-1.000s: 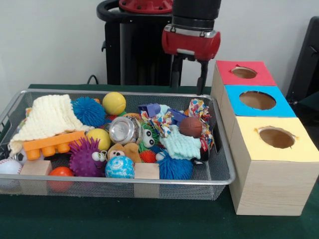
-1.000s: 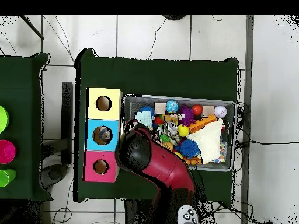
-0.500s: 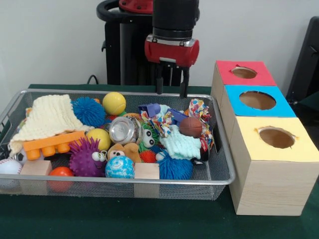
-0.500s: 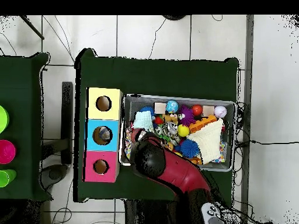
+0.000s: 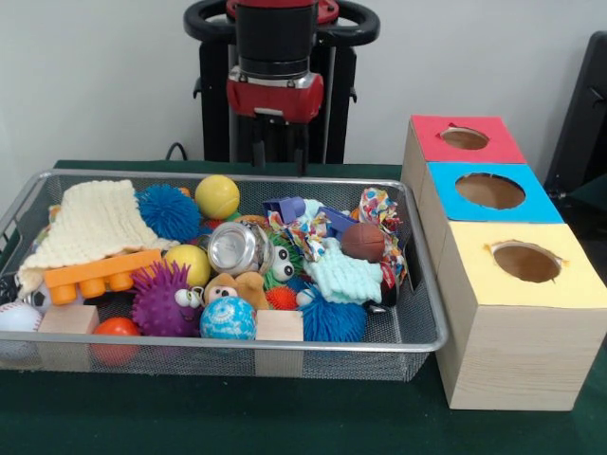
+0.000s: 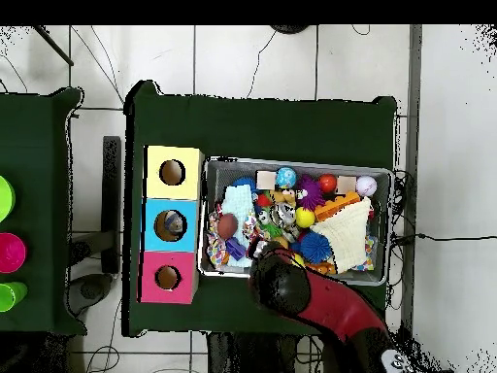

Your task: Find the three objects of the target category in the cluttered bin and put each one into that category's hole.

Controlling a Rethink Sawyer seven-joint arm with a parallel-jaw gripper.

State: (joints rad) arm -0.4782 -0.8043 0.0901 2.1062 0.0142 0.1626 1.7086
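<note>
**Empty gripper above the bin's back rim, target still to be chosen**

The gripper hung above the back rim of the wire bin, its two dark fingers spread fully apart with nothing between them. It was clear of every toy. Off to the left of it lay the yellow ball, with the blue spiky ball just beside that. A little further forward sat the metal can on its side, and past it the frog-eyed toy.

Which category was wanted could not be read from the scene, so the sensible move, in my judgement, was to come straight down on an item with free space on both sides. The yellow ball looked the easiest pick; the small brown ball was hemmed in by the patterned cloth and the pale green knit cloth, which the fingers might snag.

Further out, the cream knit cloth draped over the orange block, and it may hide things. Along the front rim lay the purple spiky ball, a blue patterned ball, wooden blocks and a baseball.

Off to the side, well apart from the gripper, stood the red box, blue box and yellow box. In the overhead view something greyish showed in the blue box's hole; the other two holes looked dark.
</note>
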